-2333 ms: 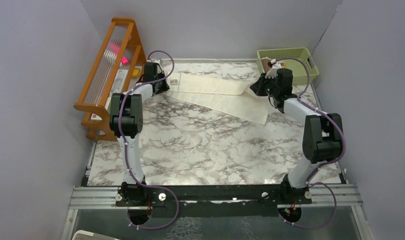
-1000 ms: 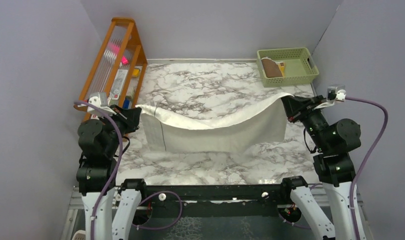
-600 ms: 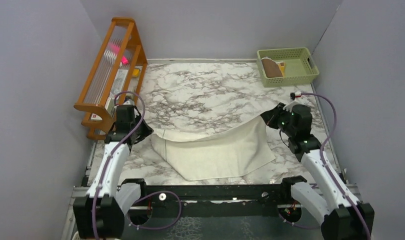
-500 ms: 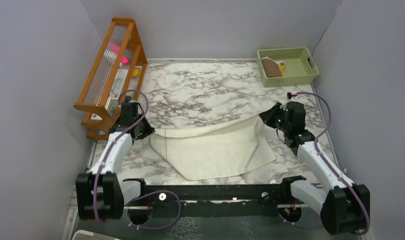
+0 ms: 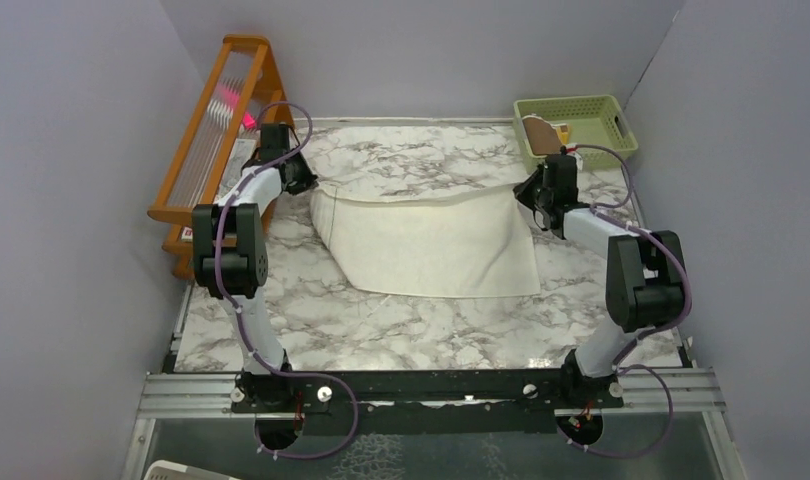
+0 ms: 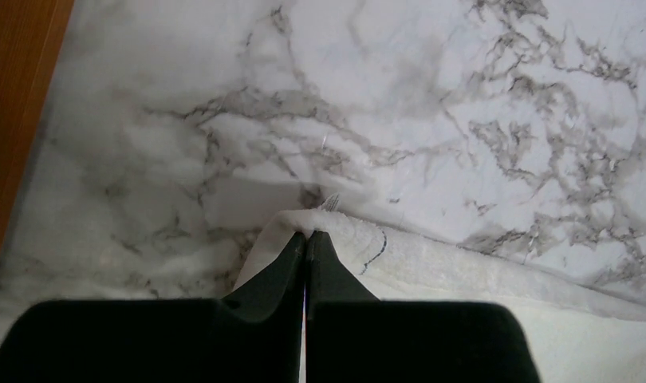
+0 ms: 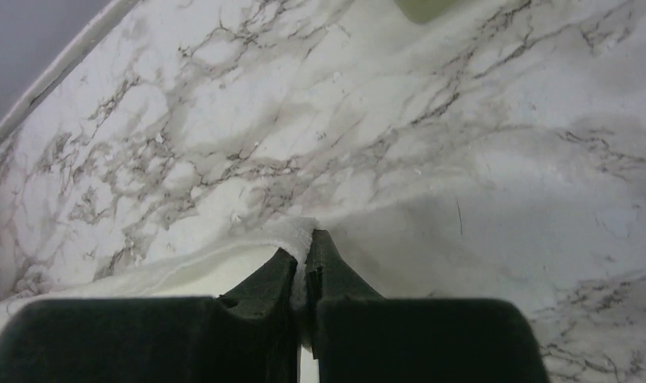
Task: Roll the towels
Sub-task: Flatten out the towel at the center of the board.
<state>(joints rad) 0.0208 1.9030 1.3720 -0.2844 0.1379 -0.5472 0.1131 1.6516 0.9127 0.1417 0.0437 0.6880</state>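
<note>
The cream towel [image 5: 431, 245] is lying spread across the upper centre of the marble table [image 5: 401, 330]. The left gripper [image 6: 306, 238] is clamping its upper-left corner, the right gripper [image 7: 304, 243] its upper-right corner. The brown towel [image 5: 541, 135] is sitting in the green basket [image 5: 571, 100], upper right.

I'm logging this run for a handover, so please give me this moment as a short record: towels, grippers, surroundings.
cream towel: lying open on the marble table, not rolled
left gripper: shut on the cream towel's far left corner
right gripper: shut on its far right corner
brown towel: inside the green basket, at the table's far right corner
wooden rack: along the table's left side
rolling: not yet started on either towel
</note>
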